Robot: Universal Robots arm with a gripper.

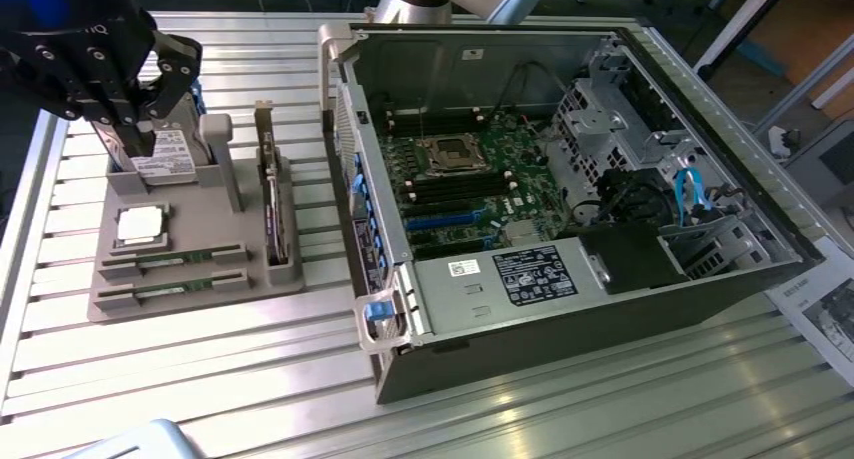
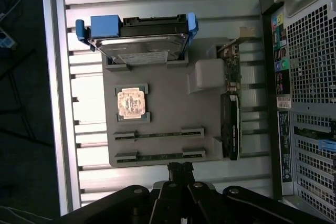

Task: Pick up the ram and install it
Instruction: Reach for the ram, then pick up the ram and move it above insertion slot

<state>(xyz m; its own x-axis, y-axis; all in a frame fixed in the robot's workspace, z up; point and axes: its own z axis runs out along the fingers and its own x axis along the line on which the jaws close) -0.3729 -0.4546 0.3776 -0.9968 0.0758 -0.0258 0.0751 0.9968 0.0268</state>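
Exterior view shows my gripper (image 1: pixel 134 129) poised high, away from the hard drive (image 1: pixel 167 166) that stands at one end of the grey fixture (image 1: pixel 200 307); my fingers (image 2: pixel 181 174) are pressed together and hold nothing. The ram (image 1: pixel 174 262) lies on edge in a slot at the fixture's opposite end, with a second identical stick (image 1: pixel 171 292) in the adjacent slot, both well below my gripper.

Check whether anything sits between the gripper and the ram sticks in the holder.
Nothing visible does. The ram and its twin lie uncovered in the grey holder; the gripper hangs above it with only open air between.
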